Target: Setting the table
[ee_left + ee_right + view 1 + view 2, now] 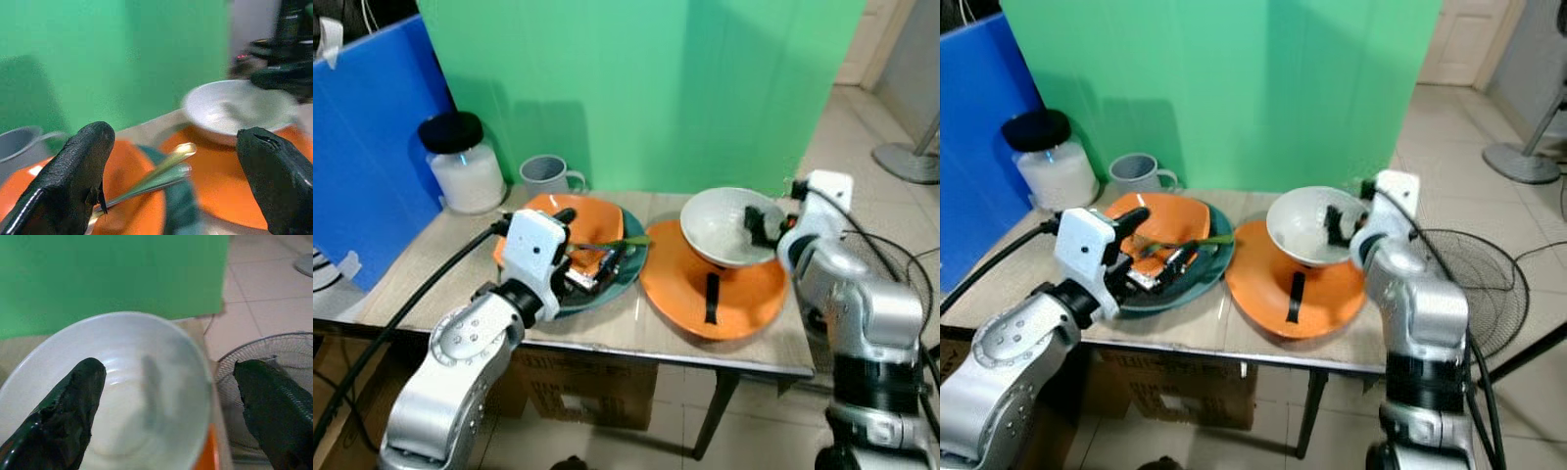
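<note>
Right gripper (161, 406), jaws spread, straddles white bowl (729, 227) rim on orange plate (724, 289); slip could tip it. Left gripper (171, 171) released over spoons (156, 176), left of bowl.

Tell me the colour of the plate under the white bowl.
Orange; the plate under the bowl shows best in the left eye view.

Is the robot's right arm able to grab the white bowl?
Probably yes: the right end effector is open right at the white bowl's rim, one finger inside, one outside, with nothing between.
</note>
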Available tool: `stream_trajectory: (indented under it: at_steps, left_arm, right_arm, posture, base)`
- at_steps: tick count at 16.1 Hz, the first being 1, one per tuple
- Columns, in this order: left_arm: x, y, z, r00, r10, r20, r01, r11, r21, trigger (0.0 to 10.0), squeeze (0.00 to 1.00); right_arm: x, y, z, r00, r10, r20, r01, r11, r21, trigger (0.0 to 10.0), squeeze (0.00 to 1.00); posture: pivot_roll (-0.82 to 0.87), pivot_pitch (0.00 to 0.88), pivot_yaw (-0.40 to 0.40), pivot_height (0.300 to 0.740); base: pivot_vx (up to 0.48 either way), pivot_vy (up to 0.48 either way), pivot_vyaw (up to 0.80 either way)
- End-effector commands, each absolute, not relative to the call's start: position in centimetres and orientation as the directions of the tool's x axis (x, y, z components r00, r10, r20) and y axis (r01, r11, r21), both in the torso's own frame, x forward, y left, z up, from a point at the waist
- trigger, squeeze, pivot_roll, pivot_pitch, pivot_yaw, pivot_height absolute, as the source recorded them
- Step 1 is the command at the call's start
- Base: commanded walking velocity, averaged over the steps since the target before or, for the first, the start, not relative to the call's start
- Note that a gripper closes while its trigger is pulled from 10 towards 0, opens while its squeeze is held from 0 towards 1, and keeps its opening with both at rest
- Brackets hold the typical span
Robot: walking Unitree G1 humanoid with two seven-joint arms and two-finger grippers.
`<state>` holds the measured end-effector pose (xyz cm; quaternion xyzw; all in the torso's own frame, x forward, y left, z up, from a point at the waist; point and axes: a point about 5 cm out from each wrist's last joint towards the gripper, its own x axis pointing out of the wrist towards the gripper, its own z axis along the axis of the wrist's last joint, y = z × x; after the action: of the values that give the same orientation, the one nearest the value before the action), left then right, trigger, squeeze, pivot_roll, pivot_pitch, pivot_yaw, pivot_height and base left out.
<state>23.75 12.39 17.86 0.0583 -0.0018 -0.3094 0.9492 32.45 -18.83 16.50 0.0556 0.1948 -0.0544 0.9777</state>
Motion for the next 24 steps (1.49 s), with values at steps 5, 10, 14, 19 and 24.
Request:
stream_trajectory:
  at_steps: [5, 10, 14, 19, 24]
  left_arm:
    - [22.5, 11.2, 17.7, 0.688, -0.722, -0.066, 0.725, 0.684, 0.077, 10.0, 0.0]
    - [22.6, 11.2, 17.6, 0.673, -0.735, -0.083, 0.739, 0.669, 0.08, 10.0, 0.0]
    - [22.6, 11.2, 17.4, 0.67, -0.737, -0.091, 0.743, 0.664, 0.087, 10.0, 0.0]
    - [22.8, 11.1, 17.5, 0.674, -0.733, -0.088, 0.738, 0.667, 0.099, 10.0, 0.0]
    - [23.0, 11.0, 17.6, 0.674, -0.733, -0.089, 0.738, 0.666, 0.108, 10.0, 0.0]
  right_arm:
    - [33.1, -19.5, 15.7, 0.836, -0.061, -0.545, 0.199, 0.96, 0.199, 0.7, 0.0]
    - [33.0, -18.9, 14.5, 0.779, 0.034, -0.625, 0.234, 0.91, 0.342, 0.0, 0.0]
    - [33.0, -18.9, 14.4, 0.765, 0.085, -0.638, 0.277, 0.851, 0.446, 0.0, 0.0]
    - [33.0, -19.0, 14.5, 0.763, 0.079, -0.642, 0.285, 0.85, 0.444, 0.0, 0.0]
    - [33.0, -18.7, 14.4, 0.759, 0.081, -0.646, 0.287, 0.848, 0.445, 0.0, 0.0]
  posture:
    - [0.08, 0.0, 0.021, 0.74]
    - [0.08, 0.0, 0.023, 0.74]
    - [0.08, 0.0, 0.025, 0.74]
    - [0.08, 0.0, 0.026, 0.74]
    - [0.08, 0.0, 0.028, 0.74]
  base:
    - [0.0, 0.0, 0.0]
    - [0.0, 0.0, 0.0]
    - [0.0, 0.0, 0.0]
    - [0.0, 0.0, 0.0]
    - [0.0, 0.0, 0.0]
